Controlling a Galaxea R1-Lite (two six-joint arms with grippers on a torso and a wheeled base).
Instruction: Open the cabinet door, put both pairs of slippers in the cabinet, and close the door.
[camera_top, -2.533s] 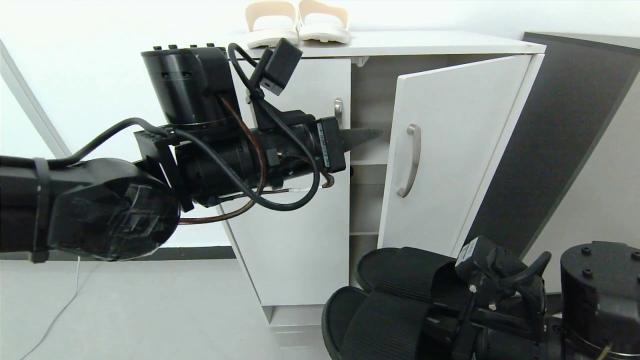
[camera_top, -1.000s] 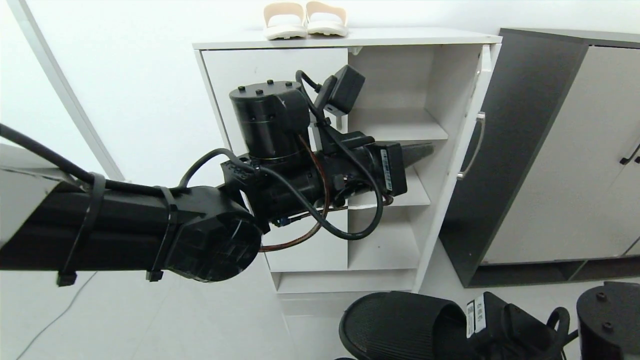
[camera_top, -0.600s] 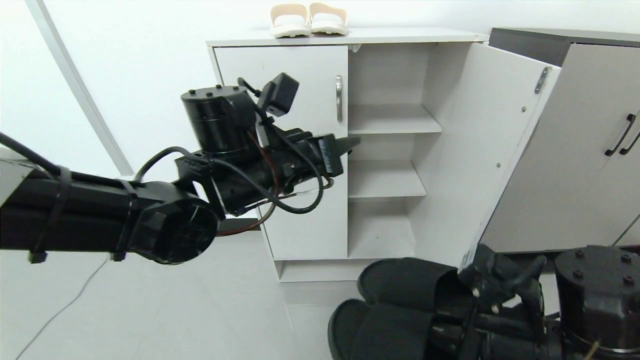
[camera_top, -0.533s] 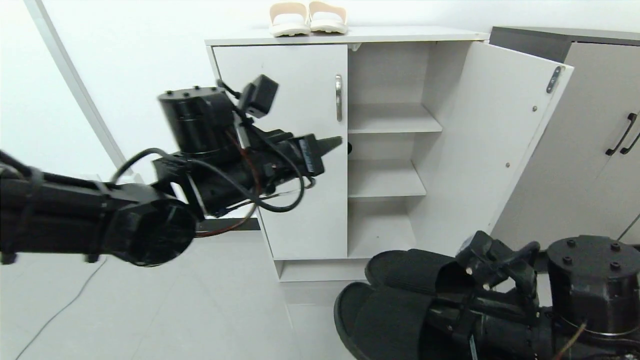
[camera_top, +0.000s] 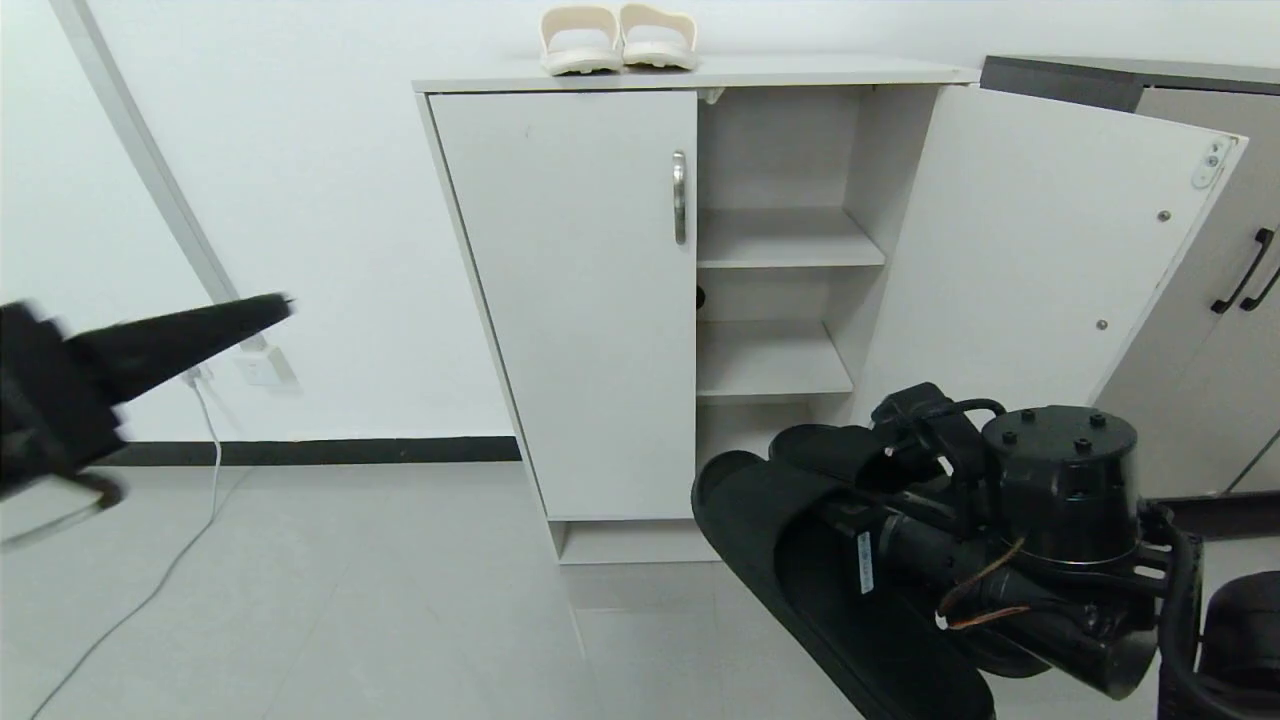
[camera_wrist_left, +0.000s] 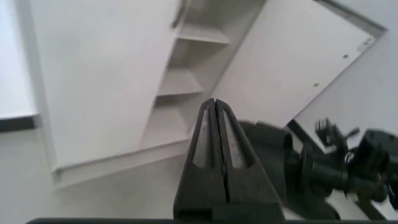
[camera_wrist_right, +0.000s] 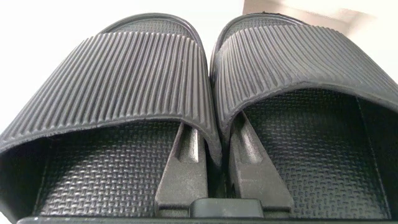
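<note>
Your right claw (camera_wrist_right: 214, 127) is clamped on the black slippers (camera_top: 800, 520), pinching the two inner strap edges together with one finger inside each slipper. The pair hangs low and near, in front of the open right half of the cabinet (camera_top: 560, 300) and not yet inside it. That pinch is the weak spot: it seems to grip only soft strap rims, so a bump or quick swing could probably pull one slipper free and drop it to the floor. The pair looks broad against the opening, so going in tilted, a toe may catch the middle shelf (camera_top: 775, 365) or the edge of the shut left door (camera_top: 600, 420). The right door (camera_top: 1040, 240) stands wide open just beside your right arm; brushing it could swing it into your way. Your left claw (camera_wrist_left: 215, 109) is pressed shut on nothing, far off to the left. The cream slippers (camera_top: 618, 38) wait on the cabinet's top.
</note>
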